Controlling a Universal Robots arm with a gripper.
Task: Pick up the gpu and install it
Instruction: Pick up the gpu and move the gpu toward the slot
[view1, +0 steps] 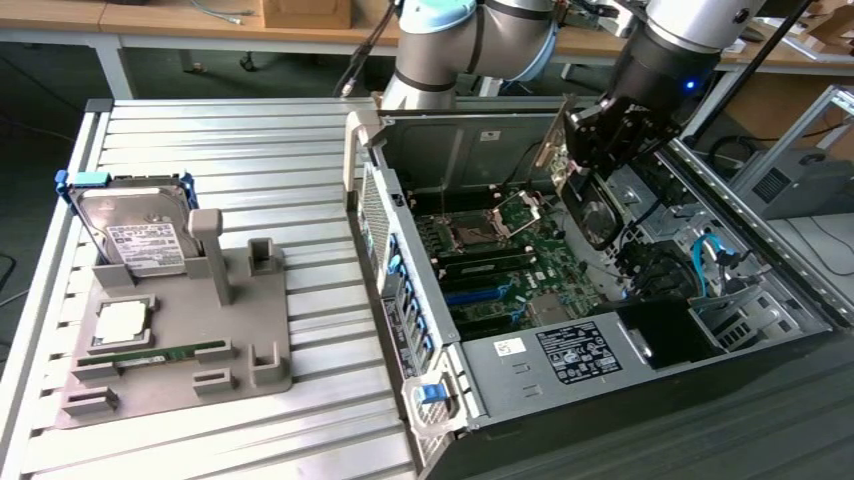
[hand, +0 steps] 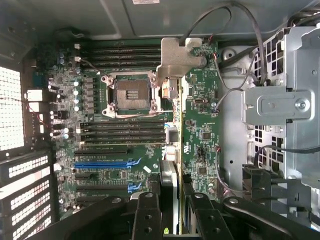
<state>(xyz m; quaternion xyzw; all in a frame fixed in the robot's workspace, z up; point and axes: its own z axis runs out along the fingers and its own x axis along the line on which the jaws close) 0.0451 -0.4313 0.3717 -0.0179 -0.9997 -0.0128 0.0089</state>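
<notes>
Dark gpu (view1: 591, 205) with silver end bracket: clamped edge-on in gripper (view1: 597, 150), jaws partly closed on the card; suspended upright above green motherboard (view1: 501, 265), inside open computer case (view1: 454, 150).

No wording can be read letter for letter. A white label (view1: 144, 246) covered in fine dark print is seen on the hard drive (view1: 127, 212), which stands in the grey holder (view1: 254, 330). A black label (view1: 578, 353) with white lines of print and small symbols is stuck on the silver metal box (view1: 534, 388) in the computer case, and a small white sticker (view1: 511, 348) is placed just beside it. In the wrist view, a white sticker (hand: 145, 2) with dark print is seen on the case wall (hand: 200, 20). White markings are printed on the motherboard (hand: 200, 125) but are too small to be read.
</notes>
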